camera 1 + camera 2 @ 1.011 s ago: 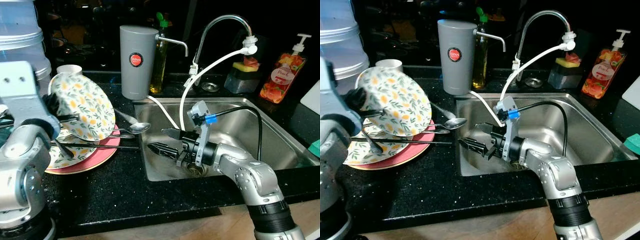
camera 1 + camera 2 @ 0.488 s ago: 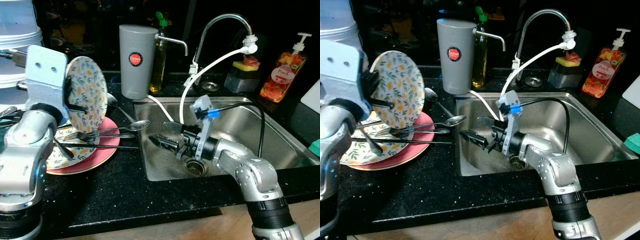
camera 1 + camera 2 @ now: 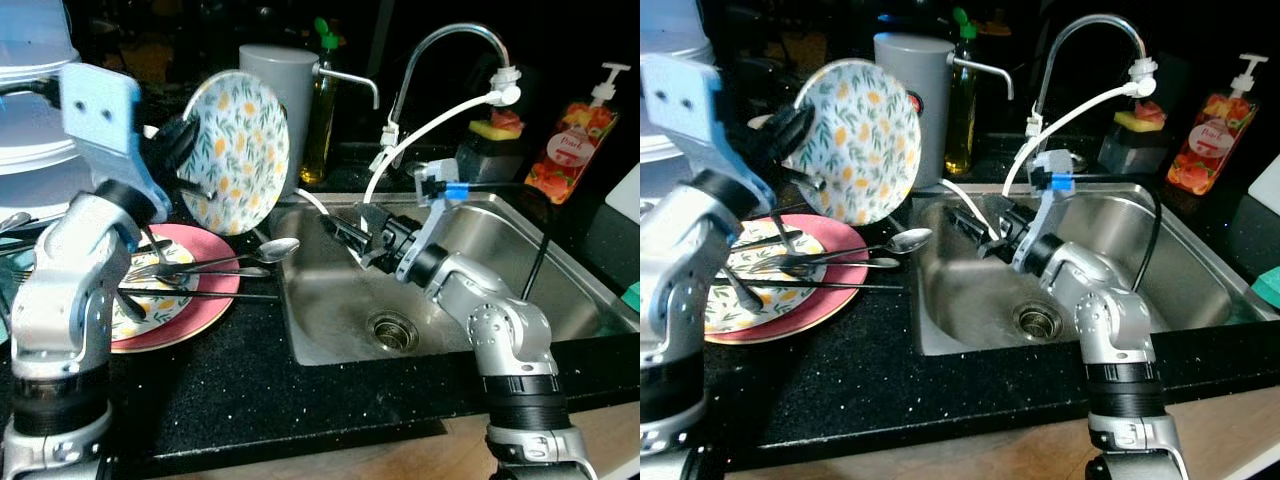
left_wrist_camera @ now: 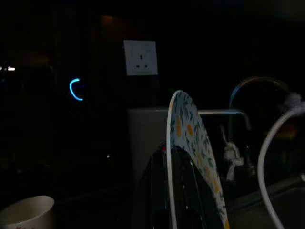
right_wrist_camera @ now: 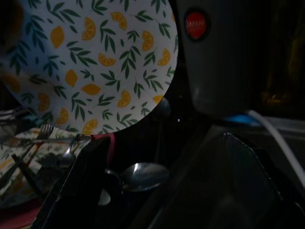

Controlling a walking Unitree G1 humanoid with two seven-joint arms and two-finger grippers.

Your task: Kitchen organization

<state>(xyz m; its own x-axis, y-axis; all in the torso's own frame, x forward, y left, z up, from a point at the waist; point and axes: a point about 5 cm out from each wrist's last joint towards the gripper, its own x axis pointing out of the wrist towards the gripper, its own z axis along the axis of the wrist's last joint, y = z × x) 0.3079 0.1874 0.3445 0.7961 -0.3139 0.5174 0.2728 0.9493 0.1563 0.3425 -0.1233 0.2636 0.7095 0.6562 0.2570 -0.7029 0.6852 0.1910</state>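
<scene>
The left gripper (image 3: 190, 170) clamps the lemon-print plate (image 3: 238, 150) upright above the worktop (image 3: 220, 380), likely for passing sinkward, where the right gripper (image 3: 345, 232) waits with jaws spread.

Both eye views look forward and down from the head onto the black counter (image 3: 240, 390) and sink (image 3: 330, 330). The left wrist view sits close behind the lemon-patterned plate (image 4: 193, 148); the right wrist view faces that same plate from near the sink.
</scene>
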